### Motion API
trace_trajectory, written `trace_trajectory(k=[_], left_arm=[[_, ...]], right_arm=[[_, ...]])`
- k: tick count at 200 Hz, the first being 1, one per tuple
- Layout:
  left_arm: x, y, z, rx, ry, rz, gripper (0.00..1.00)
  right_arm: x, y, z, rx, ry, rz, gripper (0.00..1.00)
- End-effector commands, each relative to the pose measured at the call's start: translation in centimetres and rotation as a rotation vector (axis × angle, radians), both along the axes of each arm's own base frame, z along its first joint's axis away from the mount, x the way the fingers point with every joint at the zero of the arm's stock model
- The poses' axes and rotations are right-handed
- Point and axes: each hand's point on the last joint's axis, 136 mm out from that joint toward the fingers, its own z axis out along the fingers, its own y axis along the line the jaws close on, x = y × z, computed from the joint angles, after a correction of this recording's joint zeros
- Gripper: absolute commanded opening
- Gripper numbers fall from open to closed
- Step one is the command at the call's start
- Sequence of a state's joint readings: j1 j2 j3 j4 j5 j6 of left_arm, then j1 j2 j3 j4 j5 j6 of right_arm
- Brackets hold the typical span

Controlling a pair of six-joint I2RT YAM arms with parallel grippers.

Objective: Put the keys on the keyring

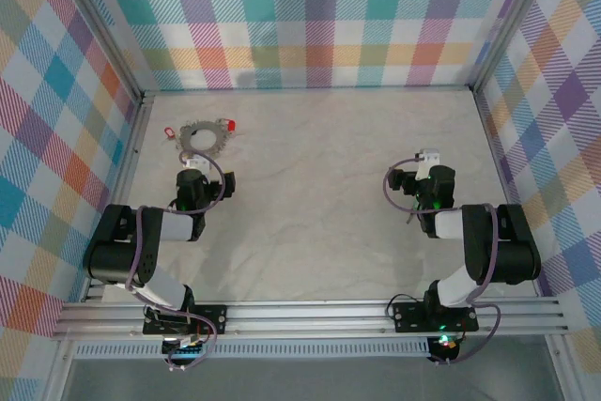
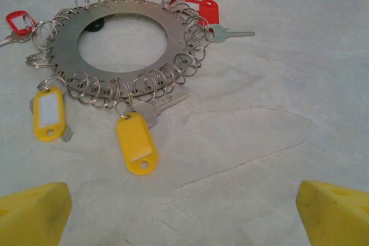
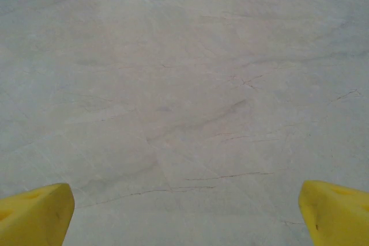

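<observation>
Silvery metal forms the keyring point(image 2: 64, 50), a flat band with a wide round hole, lying flat on the pale marbled table point(image 1: 319, 185). Small split rings crowd its outer rim all the way round. In the top view, the keyring point(image 1: 205, 135) sits in the far left part of the table, near the left plaid wall point(image 1: 56, 91) and just beyond the left gripper point(image 1: 194, 164).

The keys point(image 2: 155, 108) lie around the rim, each hanging from a split ring:
- A yellow tag point(image 2: 136, 142) and its key lie on the near side, the blade pointing right.
- A second yellow tag point(image 2: 48, 113) lies at the near left.
- A red tag point(image 2: 206, 11) and a key point(image 2: 230, 33) lie at the far right.
- Another red tag point(image 2: 19, 21) lies at the far left.

A dark shape point(image 2: 95, 24) lies at the inner edge of the hole; what it is cannot be told.

The left gripper point(image 2: 184, 217) is apart from the keyring, with its yellow fingertips point(image 2: 31, 214) spread wide and nothing between them.

The right gripper point(image 3: 184, 217) is over bare table on the right side, well apart from the keyring. Its jaws also stand wide apart and hold nothing.
</observation>
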State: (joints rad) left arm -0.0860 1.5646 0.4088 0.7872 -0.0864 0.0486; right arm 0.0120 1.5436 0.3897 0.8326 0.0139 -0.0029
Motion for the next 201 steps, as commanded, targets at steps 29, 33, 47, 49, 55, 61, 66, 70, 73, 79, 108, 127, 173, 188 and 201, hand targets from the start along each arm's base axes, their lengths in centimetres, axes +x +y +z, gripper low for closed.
trace_trajectory(k=[29, 33, 47, 49, 55, 61, 66, 70, 73, 79, 108, 127, 173, 188, 201], left_arm=[[0.68, 0.32, 0.78, -0.017, -0.023, 0.005, 1.0], [0.68, 0.33, 0.79, -0.016, -0.024, 0.005, 1.0], [0.68, 0.33, 0.81, -0.017, -0.024, 0.005, 1.0], [0.68, 0.32, 0.82, -0.016, -0.024, 0.005, 1.0], [0.68, 0.32, 0.83, -0.017, -0.025, 0.005, 1.0], [0.69, 0.32, 0.82, -0.017, -0.024, 0.005, 1.0], [0.68, 0.31, 0.8, -0.016, -0.024, 0.005, 1.0], [0.7, 0.33, 0.85, -0.016, -0.025, 0.005, 1.0], [0.7, 0.29, 0.84, -0.017, -0.025, 0.004, 1.0], [0.68, 0.32, 0.79, -0.017, -0.024, 0.005, 1.0], [0.69, 0.33, 0.84, -0.017, -0.025, 0.005, 1.0], [0.68, 0.32, 0.78, -0.017, -0.024, 0.005, 1.0], [0.62, 0.34, 0.72, -0.016, -0.022, 0.005, 1.0], [0.66, 0.32, 0.8, -0.017, -0.024, 0.005, 1.0], [0.65, 0.33, 0.79, -0.017, -0.024, 0.005, 1.0]], right_arm=[[0.62, 0.04, 1.09, 0.02, -0.028, 0.002, 1.0], [0.62, 0.02, 1.1, 0.02, -0.028, 0.001, 1.0], [0.62, 0.06, 1.1, 0.02, -0.028, 0.003, 1.0], [0.62, 0.06, 1.1, 0.02, -0.028, 0.002, 1.0], [0.62, 0.07, 1.1, 0.02, -0.028, 0.002, 1.0], [0.61, 0.07, 1.09, 0.02, -0.028, 0.003, 1.0], [0.62, 0.04, 1.1, 0.02, -0.028, 0.002, 1.0], [0.61, 0.06, 1.09, 0.02, -0.028, 0.002, 1.0], [0.61, 0.07, 1.1, 0.02, -0.028, 0.003, 1.0], [0.61, 0.04, 1.09, 0.02, -0.028, 0.002, 1.0], [0.59, 0.05, 1.07, 0.021, -0.027, 0.002, 1.0], [0.58, 0.06, 1.05, 0.02, -0.027, 0.002, 1.0], [0.55, 0.42, 1.12, 0.022, -0.029, 0.024, 1.0], [0.49, 0.98, 1.2, 0.023, -0.029, 0.059, 1.0], [0.5, 1.0, 1.15, 0.023, -0.026, 0.06, 1.0]])
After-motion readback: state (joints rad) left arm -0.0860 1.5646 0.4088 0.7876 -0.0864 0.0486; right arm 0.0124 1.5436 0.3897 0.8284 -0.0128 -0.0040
